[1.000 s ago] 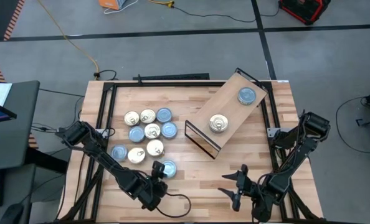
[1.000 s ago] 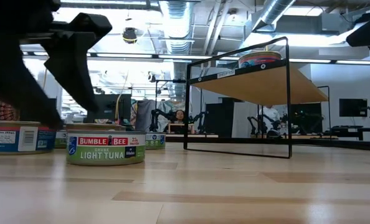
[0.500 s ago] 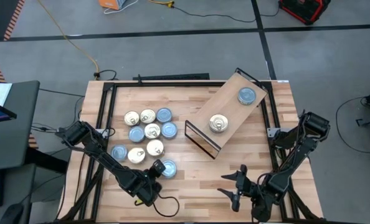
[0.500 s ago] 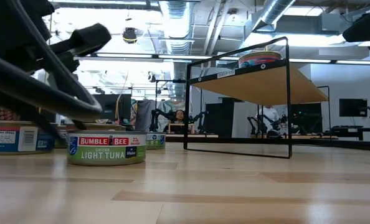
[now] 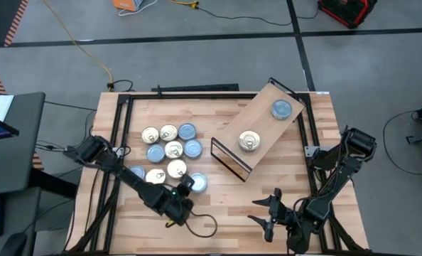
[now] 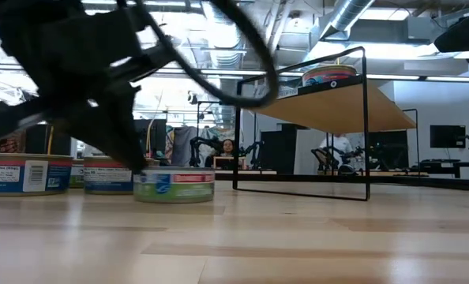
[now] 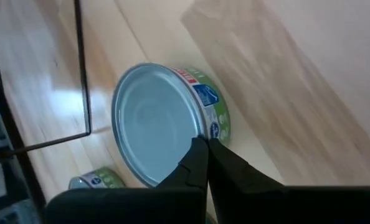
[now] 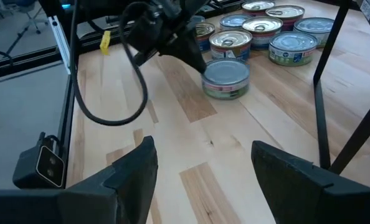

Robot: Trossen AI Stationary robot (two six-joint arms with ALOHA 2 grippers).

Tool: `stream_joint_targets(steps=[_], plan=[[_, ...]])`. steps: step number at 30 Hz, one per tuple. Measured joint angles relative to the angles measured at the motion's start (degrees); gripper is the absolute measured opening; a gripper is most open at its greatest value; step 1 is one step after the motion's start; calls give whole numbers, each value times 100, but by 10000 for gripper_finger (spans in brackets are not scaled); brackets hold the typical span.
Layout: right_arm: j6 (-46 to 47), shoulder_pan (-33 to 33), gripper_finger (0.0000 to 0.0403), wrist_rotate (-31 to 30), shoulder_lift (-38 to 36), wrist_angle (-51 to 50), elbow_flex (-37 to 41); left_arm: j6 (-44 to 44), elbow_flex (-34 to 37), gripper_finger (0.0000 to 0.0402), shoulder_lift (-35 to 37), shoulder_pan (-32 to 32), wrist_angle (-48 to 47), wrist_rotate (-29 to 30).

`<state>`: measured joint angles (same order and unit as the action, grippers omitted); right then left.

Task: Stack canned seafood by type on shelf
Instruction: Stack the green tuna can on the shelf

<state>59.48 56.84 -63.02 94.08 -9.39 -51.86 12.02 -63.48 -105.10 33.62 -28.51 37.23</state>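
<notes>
A blue-lidded tin (image 5: 197, 183) (image 7: 154, 124) stands alone on the tabletop, nearer than a cluster of several gold- and blue-lidded tins (image 5: 168, 149). My left gripper (image 5: 187, 184) (image 7: 205, 144) is shut, its tips at this tin's edge. The shelf (image 5: 264, 128) stands askew at the far right on its black frame, carrying one gold-lidded tin (image 5: 249, 141) and one blue-lidded tin (image 5: 282, 109). My right gripper (image 5: 268, 213) (image 8: 203, 168) waits open near the table's near right edge, holding nothing. My left gripper touches the blue-lidded tin at its top rim (image 7: 200, 127), on the side toward the table's near left. The shut fingertips (image 8: 199, 63) lie against that rim, slanting down from the near left. The tin stands flat on the table, lid up.
The shelf's black frame legs (image 8: 322, 81) stand between the tins and the right arm. Bare tabletop (image 5: 225, 199) lies between the two grippers. A black rail frame (image 5: 118, 121) runs round the table's edges.
My left gripper has shut, rolled at the wrist and gone toward the table's far right, against the blue-lidded tin. The tin has slid a little toward the far right and turned about, staying flat on the table.
</notes>
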Motion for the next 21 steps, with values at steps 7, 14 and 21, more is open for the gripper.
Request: stream_joint_targets(steps=[7, 14, 21], plan=[[-2, 0, 285, -2, 0, 2, -1, -125, 2, 0, -2, -84, 297, 745], [-5, -7, 285, -4, 0, 0, -2, -499, -160, 0, -2, 158, 627, 590], [-7, -134, 285, 0, 0, 72, 0, -1232, -448, 56, -2, -362, 527, -630]])
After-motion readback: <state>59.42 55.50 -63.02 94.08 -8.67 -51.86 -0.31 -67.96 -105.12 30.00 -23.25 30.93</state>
